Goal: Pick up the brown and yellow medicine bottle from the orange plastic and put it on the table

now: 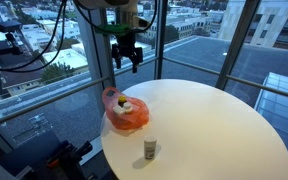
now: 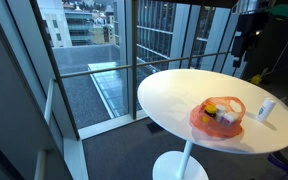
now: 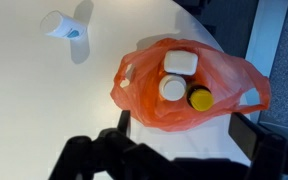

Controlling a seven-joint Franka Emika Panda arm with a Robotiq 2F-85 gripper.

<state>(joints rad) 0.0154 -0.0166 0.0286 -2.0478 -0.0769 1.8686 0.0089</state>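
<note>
An orange plastic bag lies on the round white table. Inside it stand a brown medicine bottle with a yellow cap and two white-capped containers. The bag also shows in both exterior views. My gripper hangs high above the table's far edge, above and behind the bag. In the wrist view its fingers are spread wide with nothing between them. It also shows at the top of an exterior view.
A small white bottle with a label stands alone on the table. Glass walls and a railing surround the table, with a city view beyond. Cables and equipment sit at the side.
</note>
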